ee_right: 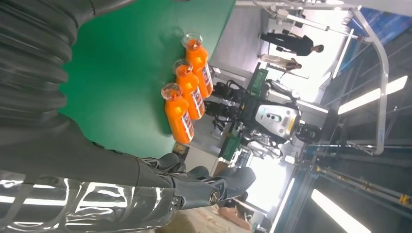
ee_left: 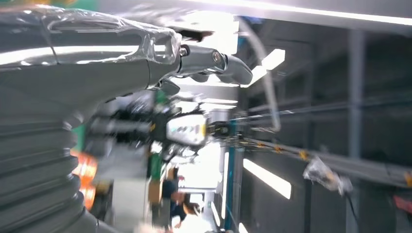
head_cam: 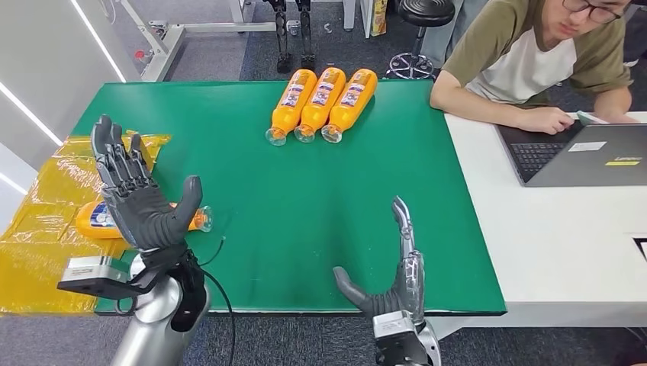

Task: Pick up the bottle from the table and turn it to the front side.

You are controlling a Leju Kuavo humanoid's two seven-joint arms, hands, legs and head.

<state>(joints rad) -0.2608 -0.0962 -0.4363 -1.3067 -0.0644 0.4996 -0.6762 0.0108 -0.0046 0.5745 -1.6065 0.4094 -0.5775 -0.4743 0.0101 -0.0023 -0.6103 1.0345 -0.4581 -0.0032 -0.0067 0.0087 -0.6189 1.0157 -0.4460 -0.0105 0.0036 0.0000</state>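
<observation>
At the left edge of the green-covered table (head_cam: 290, 198), one orange plastic bottle with a blue-white label (head_cam: 95, 218) lies on its side, partly on crinkled yellow plastic sheeting (head_cam: 38, 221), cap end pointing toward the table centre. Left hand (head_cam: 137, 191) raised above it, palm up, fingers spread wide, holding nothing. Right hand (head_cam: 393, 278) at the near table edge, fingers extended and apart, empty. Three matching orange bottles (head_cam: 322, 103) lie side by side, touching, at the far edge. A person (head_cam: 534, 53) sits at a grey laptop (head_cam: 587, 152) on the adjoining white table (head_cam: 549, 236).
</observation>
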